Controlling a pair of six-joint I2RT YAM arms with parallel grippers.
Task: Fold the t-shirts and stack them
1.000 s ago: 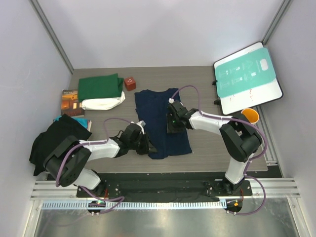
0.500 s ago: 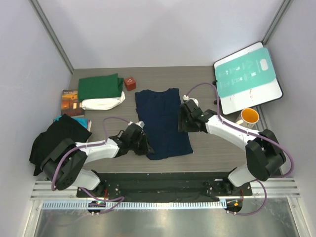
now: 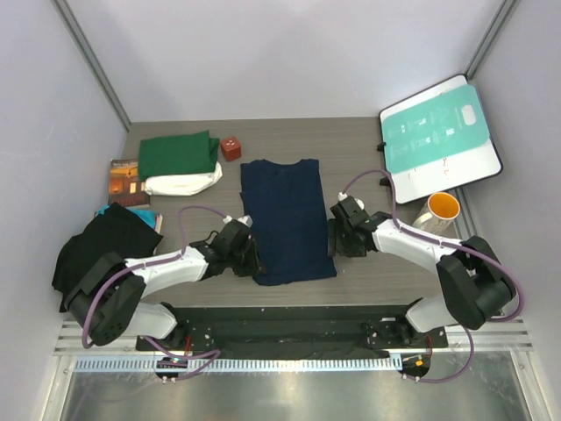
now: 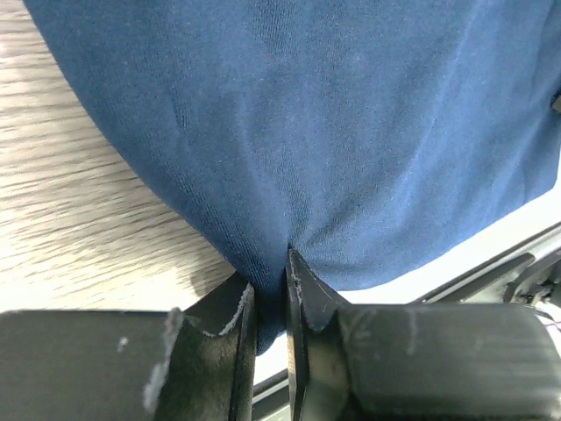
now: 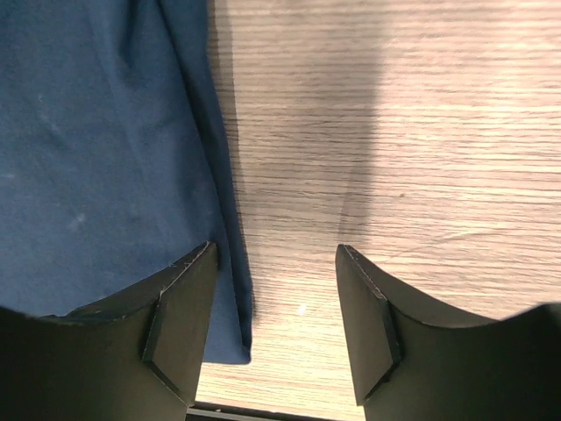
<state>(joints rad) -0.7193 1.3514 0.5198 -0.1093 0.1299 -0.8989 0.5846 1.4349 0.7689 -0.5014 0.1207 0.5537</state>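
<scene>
My left gripper (image 4: 270,274) has its jaws pinched shut on the near-left hem of the navy shirt (image 3: 285,219), which lies flat on the tabletop (image 3: 351,145). My right gripper (image 5: 275,254), jaws apart and empty, straddles the right edge, probably to match that hold for folding.

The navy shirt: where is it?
Top view: the navy shirt lies mid-table, between the right claw and the left claw, which pinches its near left corner.

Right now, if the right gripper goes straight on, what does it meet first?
Probably the table, beside the navy shirt's edge; one finger of the open right gripper may touch cloth. Depth unclear.
</scene>
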